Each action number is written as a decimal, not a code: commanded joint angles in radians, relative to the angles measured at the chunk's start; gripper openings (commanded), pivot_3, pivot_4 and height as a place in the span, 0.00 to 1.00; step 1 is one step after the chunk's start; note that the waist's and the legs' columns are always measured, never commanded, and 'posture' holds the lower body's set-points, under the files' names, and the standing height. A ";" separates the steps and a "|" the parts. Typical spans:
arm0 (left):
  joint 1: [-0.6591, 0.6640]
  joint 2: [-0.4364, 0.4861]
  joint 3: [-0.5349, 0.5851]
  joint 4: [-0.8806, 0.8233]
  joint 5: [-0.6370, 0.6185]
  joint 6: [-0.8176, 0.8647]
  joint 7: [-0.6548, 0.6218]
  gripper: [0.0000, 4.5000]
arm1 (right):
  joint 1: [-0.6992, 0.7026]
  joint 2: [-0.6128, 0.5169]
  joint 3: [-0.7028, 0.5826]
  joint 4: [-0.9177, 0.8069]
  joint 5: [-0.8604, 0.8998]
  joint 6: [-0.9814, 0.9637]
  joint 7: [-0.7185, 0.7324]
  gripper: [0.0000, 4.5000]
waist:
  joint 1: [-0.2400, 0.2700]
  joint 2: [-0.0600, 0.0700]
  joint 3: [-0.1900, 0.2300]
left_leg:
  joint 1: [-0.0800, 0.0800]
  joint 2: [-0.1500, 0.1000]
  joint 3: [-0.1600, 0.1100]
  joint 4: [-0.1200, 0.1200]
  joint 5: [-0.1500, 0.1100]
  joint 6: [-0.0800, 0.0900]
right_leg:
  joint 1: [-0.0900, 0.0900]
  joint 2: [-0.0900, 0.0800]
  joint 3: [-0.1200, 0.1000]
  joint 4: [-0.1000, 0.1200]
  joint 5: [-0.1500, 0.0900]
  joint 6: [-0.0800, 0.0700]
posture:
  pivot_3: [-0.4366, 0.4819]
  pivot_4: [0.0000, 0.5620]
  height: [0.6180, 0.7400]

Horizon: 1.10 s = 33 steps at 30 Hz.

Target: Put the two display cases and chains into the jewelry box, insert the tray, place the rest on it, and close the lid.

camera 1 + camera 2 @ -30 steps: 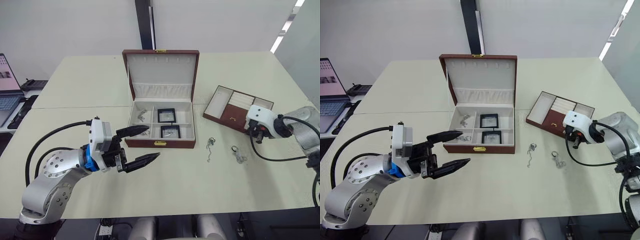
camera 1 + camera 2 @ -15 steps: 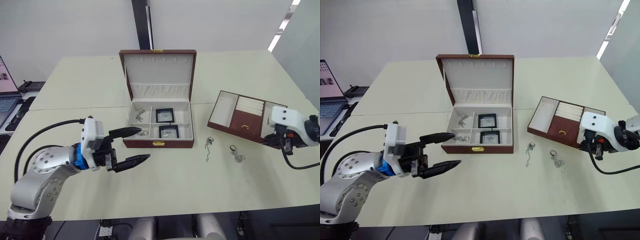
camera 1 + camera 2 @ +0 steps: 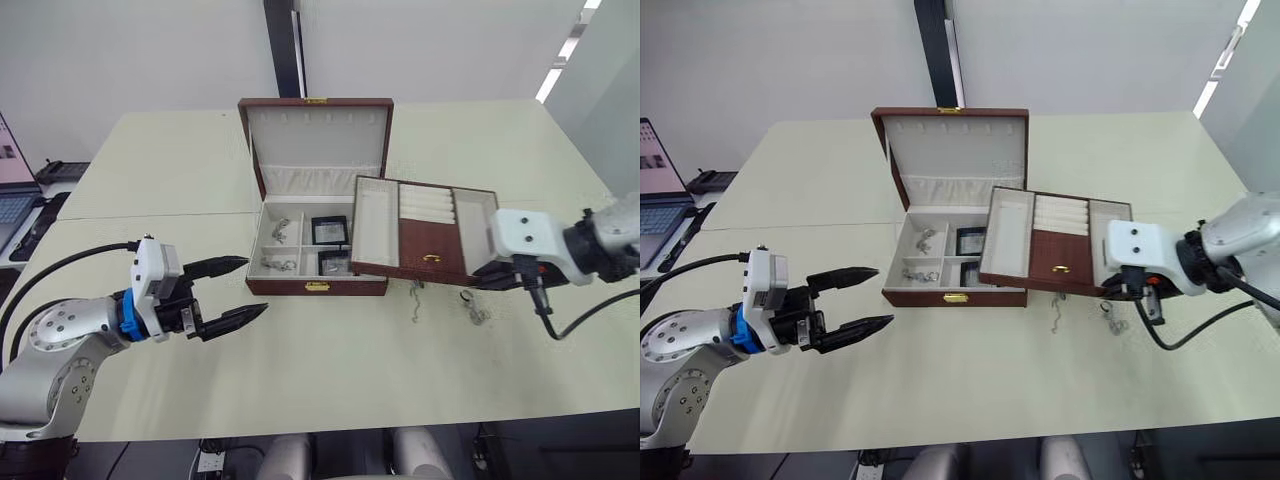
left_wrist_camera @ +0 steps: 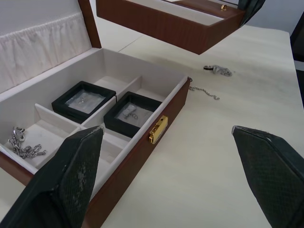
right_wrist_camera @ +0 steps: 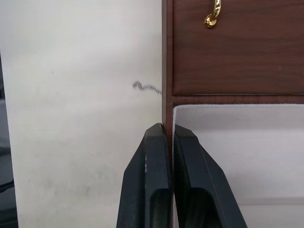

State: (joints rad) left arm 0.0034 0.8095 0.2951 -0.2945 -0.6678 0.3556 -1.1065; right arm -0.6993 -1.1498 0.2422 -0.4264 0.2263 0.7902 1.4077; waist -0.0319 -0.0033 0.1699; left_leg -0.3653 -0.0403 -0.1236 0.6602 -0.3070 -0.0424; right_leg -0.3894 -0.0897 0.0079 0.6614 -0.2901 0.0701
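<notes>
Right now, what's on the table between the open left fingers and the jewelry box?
Nothing: in the left eye view, bare tabletop separates the left gripper from the jewelry box.

tray (image 3: 425, 232) held above open jewelry box (image 3: 318, 250), left gripper (image 3: 232, 292) jaws apart

Pale cream table (image 3: 330, 390), seam running left–right across its middle. Jewelry box (image 3: 318, 245) sat directly on it at centre, lid (image 3: 318, 140) standing open at the far side. Just right of the box's near corner, a thin chain (image 3: 416, 297) lay on the surface; a ring-topped short chain (image 3: 474, 308) lay near it, further right. A laptop (image 3: 658, 175) rested at the far left edge.
</notes>
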 commanded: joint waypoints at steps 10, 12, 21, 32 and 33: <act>0.034 0.009 0.087 0.048 0.025 -0.075 -0.023 1.00 | -0.333 0.269 0.293 0.157 -0.112 0.126 -0.055 0.00 | 0.000 -0.001 0.001 | -0.001 0.000 -0.002 0.000 0.001 -0.002 | -0.001 0.000 0.000 0.000 0.000 0.000 | 0.48 0.27 1.00; 0.043 0.010 0.095 0.047 0.027 -0.079 -0.021 1.00 | -0.362 0.306 0.325 0.201 -0.127 0.116 -0.054 0.00 | 0.001 -0.001 0.001 | -0.001 0.000 -0.002 0.000 0.001 -0.002 | -0.001 0.000 0.000 0.000 0.000 0.000 | 0.48 0.27 1.00; 0.062 0.002 0.102 0.048 0.043 -0.100 -0.008 1.00 | -0.434 0.448 0.414 0.372 -0.197 0.063 -0.067 0.00 | 0.000 -0.001 0.001 | -0.002 0.000 -0.003 0.000 0.000 -0.002 | -0.004 0.000 0.000 0.001 0.000 0.000 | 0.48 0.27 1.00; 0.059 0.001 0.104 0.072 0.057 -0.126 0.001 1.00 | -0.450 0.548 0.444 0.432 -0.230 0.068 -0.060 0.00 | -0.007 -0.002 0.001 | -0.003 0.000 -0.002 0.000 0.000 -0.003 | -0.007 0.000 0.001 0.003 0.000 0.000 | 0.48 0.27 1.00; 0.060 0.001 0.104 0.073 0.058 -0.128 0.002 1.00 | -0.450 0.557 0.443 0.433 -0.232 0.071 -0.061 0.00 | -0.009 -0.002 0.001 | -0.003 0.000 -0.002 0.000 0.000 -0.003 | -0.007 0.001 0.001 0.003 0.000 -0.001 | 0.48 0.27 1.00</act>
State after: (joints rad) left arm 0.0657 0.8075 0.3633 -0.2185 -0.6114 0.2496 -1.1038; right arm -1.1235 -0.6119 0.6883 0.0161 -0.0123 0.8628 1.3479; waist -0.0410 -0.0051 0.1704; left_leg -0.3680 -0.0406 -0.1259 0.6603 -0.3068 -0.0452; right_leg -0.3966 -0.0892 0.0090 0.6642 -0.2898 0.0696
